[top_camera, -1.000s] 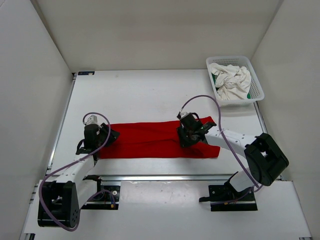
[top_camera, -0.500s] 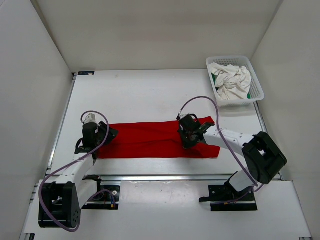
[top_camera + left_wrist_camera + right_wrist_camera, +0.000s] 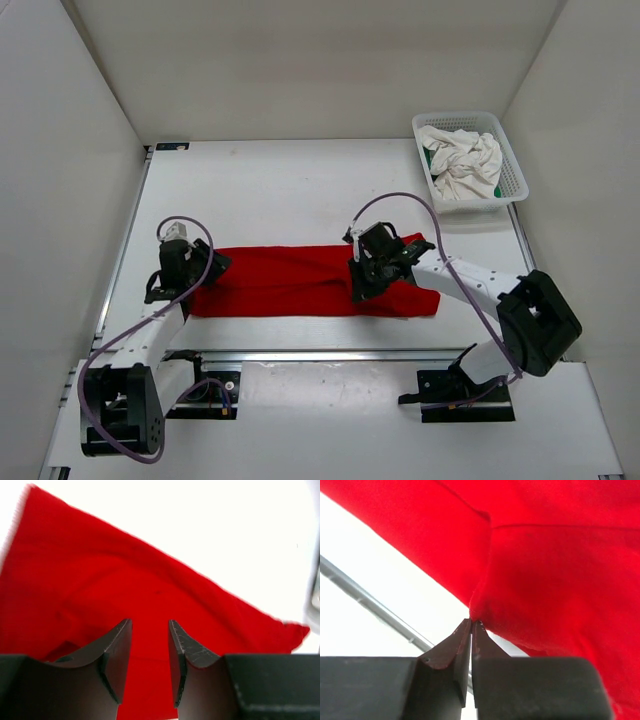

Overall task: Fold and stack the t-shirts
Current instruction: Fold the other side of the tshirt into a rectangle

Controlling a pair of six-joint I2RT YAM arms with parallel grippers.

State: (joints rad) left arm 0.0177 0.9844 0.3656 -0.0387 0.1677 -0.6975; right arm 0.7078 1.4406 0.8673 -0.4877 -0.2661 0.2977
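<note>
The right end effector is pinching an edge of the red shirt, fully closed; the left end effector is hovering half-open over its other end.

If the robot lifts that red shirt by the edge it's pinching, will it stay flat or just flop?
Probably flop: the red t-shirt already puckers into folds where the right end effector pinches its edge. It looks light, being thin cloth lying flat on the table. Pushed, it would likely wrinkle rather than slide whole.
</note>
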